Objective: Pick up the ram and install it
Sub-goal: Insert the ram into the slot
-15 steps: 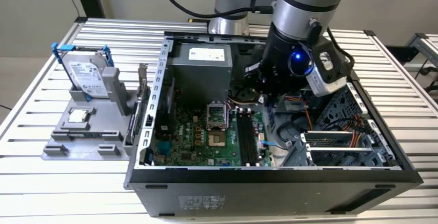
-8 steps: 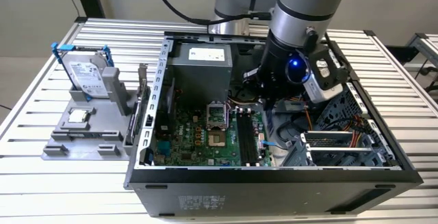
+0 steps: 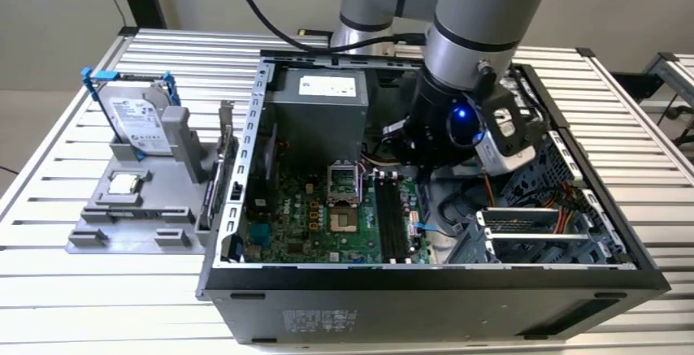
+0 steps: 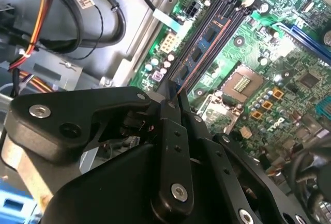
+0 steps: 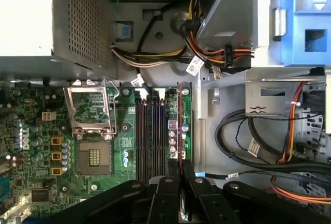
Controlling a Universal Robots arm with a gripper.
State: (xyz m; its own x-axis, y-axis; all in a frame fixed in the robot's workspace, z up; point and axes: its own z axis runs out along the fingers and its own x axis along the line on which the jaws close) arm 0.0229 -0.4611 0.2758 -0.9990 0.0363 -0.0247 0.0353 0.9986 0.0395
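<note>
Ram [image 5: 179, 120], a thin stick seen edge-on, is clamped between the closed fingers of the gripper [image 5: 179, 165] inside the open computer case [image 3: 434, 278], over the motherboard [image 5: 31, 146]. It runs parallel to the black memory slots [image 5: 150, 131], on their side away from the empty processor socket [image 5: 93, 157]. In the second wrist view the stick [image 4: 207, 40] reaches out from the fingertips along the slots. The installing step looks to be in hand; whether its lower edge has entered a slot I cannot tell. Seating it calls for the edge to line up and even, straight pressure.
</note>
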